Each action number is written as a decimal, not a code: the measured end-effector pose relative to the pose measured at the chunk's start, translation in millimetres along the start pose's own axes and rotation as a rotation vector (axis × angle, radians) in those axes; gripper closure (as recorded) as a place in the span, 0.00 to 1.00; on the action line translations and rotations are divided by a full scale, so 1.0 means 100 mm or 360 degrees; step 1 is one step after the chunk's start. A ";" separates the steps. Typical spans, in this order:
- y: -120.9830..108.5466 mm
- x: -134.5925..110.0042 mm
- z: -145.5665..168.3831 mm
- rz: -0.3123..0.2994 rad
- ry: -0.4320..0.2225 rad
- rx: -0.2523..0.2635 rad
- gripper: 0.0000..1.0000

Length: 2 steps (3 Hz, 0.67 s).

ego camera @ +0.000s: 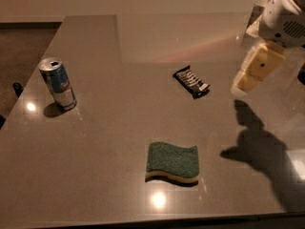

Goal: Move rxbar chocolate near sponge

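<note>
Looks like it's the approach step: the gripper [246, 79] is hovering to the right of the rxbar chocolate [191, 81], not touching it, and it's spread wide open. The bar's lying flat on the tabletop [109, 128], with the sponge [172, 161] sitting well in front of it. Next up is centring over the bar and grabbing it.

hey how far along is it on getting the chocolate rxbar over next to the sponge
Nothing looks done yet: the rxbar chocolate lies on the table, well apart from the sponge nearer the front edge. In hand: the gripper hovers just right of the bar, not touching it. Left: grasp the bar, carry it over and set it beside the sponge.
</note>
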State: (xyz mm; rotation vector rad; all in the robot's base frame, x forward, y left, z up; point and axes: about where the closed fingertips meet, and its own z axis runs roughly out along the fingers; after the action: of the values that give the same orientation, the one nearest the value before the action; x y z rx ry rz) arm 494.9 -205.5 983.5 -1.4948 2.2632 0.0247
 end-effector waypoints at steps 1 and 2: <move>-0.25 -0.10 0.24 0.0169 -0.0078 -0.0015 0.00; -0.44 -0.25 0.50 0.0308 -0.0132 -0.0013 0.00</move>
State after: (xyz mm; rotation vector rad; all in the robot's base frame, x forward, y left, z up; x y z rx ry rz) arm 558.7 -189.3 956.1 -1.2501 2.3340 0.1504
